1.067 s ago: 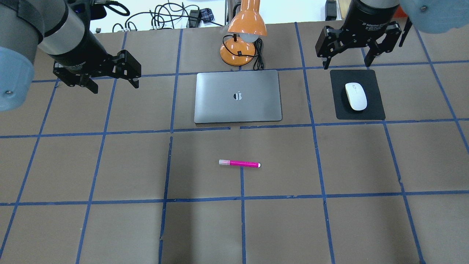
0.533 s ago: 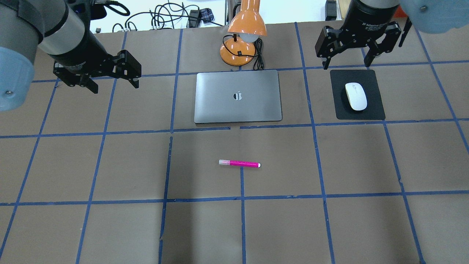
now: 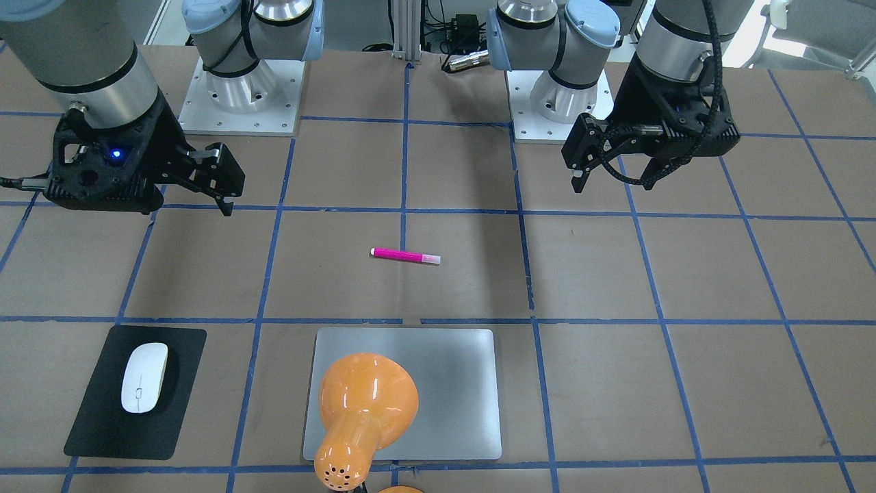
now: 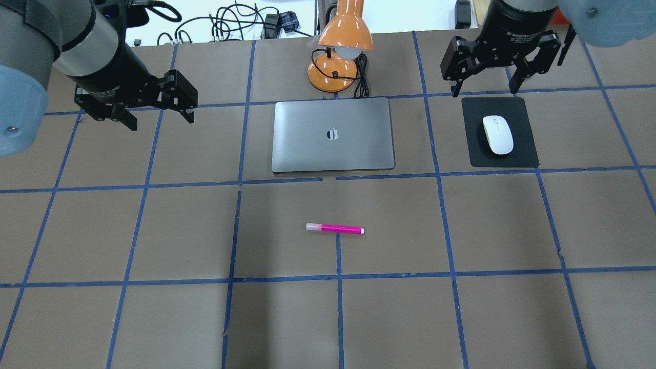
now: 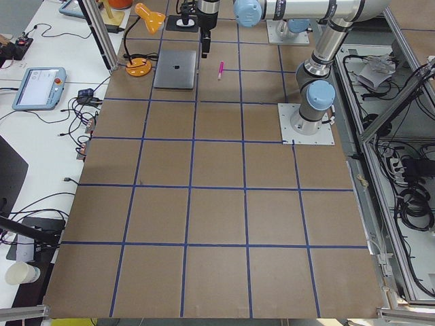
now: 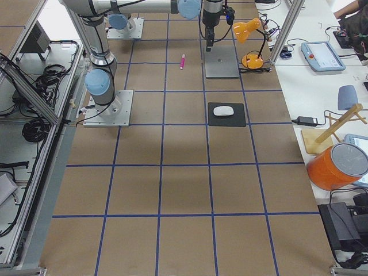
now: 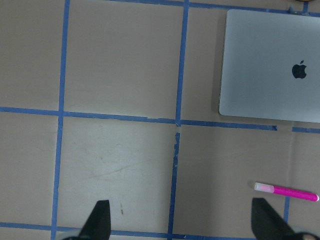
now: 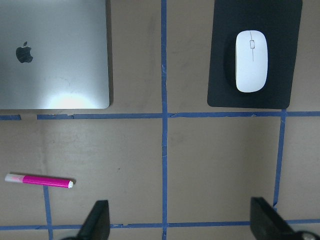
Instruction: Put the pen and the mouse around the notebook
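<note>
While left gripper [image 4: 159, 117] and right gripper [image 4: 485, 91] hang wide open, empty: pen [image 4: 335, 228] mid-desk, robot-side of notebook [image 4: 307, 146], long axis parallel to its near edge, lying rightward of left gripper; left arm judged nearer. Mouse [image 4: 497, 134] on black pad [image 4: 526, 154], forward of right gripper.

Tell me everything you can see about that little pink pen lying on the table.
The pen is a short, slim stick that looks like glossy plastic. Its barrel is bright magenta, with a pale pink translucent end on the robot's left and a small white tip at the other end. It lies flat on the brown table, crosswise to the robot, just where a blue tape line ends. It sits on the robot's side of the notebook, clearly apart from it. Nothing holds or touches it.
</note>
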Controlling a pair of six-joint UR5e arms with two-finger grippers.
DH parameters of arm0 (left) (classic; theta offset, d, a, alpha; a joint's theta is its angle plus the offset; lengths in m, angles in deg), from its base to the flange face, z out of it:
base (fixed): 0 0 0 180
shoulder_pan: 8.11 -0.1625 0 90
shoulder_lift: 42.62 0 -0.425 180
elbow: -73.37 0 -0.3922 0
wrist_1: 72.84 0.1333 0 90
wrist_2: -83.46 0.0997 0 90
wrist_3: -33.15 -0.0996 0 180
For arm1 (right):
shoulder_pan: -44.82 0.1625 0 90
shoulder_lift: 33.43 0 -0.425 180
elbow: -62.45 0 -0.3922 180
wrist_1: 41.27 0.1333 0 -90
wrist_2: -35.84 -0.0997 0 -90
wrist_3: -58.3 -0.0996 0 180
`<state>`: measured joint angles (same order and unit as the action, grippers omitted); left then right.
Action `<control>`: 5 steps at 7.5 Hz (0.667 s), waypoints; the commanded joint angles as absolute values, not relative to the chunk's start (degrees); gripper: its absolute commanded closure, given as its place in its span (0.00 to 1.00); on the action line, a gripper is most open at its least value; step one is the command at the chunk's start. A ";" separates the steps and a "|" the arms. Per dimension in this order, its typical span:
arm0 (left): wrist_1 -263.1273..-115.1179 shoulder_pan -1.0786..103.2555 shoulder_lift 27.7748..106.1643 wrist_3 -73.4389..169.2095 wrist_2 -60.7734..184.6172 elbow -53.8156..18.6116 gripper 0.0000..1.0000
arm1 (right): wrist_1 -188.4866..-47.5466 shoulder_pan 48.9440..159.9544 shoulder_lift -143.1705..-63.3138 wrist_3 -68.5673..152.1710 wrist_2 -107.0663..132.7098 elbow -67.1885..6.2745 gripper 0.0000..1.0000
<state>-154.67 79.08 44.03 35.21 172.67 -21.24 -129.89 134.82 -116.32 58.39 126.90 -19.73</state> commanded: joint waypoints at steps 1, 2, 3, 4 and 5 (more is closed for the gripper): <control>-154.67 79.08 44.04 35.18 172.66 -21.20 0.00 | -129.86 134.82 -116.32 58.39 126.90 -19.73 0.00; -154.67 79.08 44.04 35.18 172.66 -21.20 0.00 | -129.95 134.82 -116.32 58.39 126.90 -19.73 0.00; -154.67 79.08 44.04 35.26 172.66 -21.20 0.00 | -129.86 134.82 -116.32 58.39 126.90 -19.73 0.00; -154.58 78.99 44.04 36.13 172.58 -21.29 0.00 | -129.95 134.82 -116.32 58.39 126.90 -19.73 0.00; -154.67 79.17 43.95 38.58 172.66 -21.46 0.00 | -129.86 134.82 -116.32 58.39 126.90 -19.73 0.00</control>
<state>-154.63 79.07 44.01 36.42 172.63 -21.30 -129.91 134.82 -116.32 58.39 126.90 -19.73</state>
